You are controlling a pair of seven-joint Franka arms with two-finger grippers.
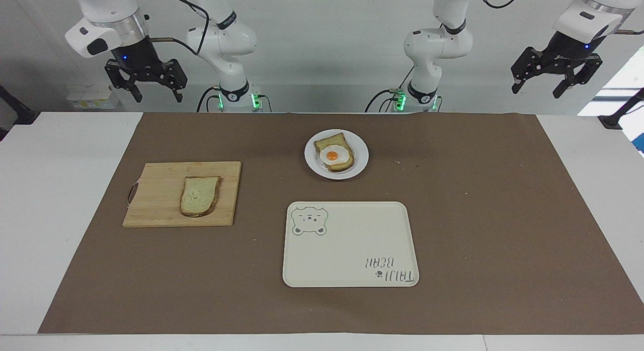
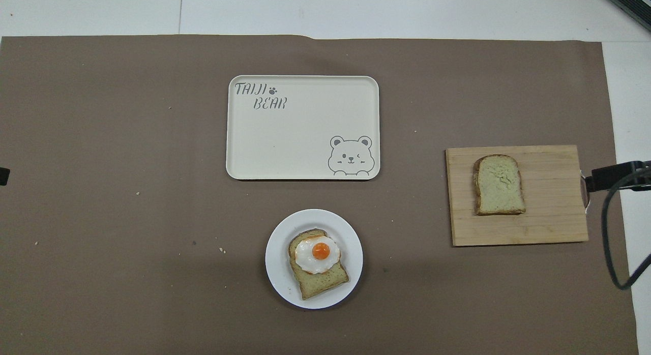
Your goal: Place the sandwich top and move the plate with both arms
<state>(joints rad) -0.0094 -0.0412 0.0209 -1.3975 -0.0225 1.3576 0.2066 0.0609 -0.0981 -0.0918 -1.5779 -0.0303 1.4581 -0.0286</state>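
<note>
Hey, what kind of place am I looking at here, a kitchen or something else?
Probably a robot lab set up as a pretend kitchen: two white arms stand at a table covered with brown paper, and bread on a cutting board and a plate are laid out.

Light even and bright, diffuse, from above. Shadows soft and short: a thin dark rim under the tray (image 2: 302,127) on its edge nearer the robots, a faint one around the plate (image 2: 278,273). In the overhead view a broad dim band crosses the brown mat (image 2: 101,192) at the robots' end. No hard glare; fried egg (image 2: 317,253) shows a mild sheen. Strong daylight blows out a window patch at the facing view's edge, beside the left arm. Both views sharp throughout; no motion blur. Edge lines straight, little distortion.
</note>
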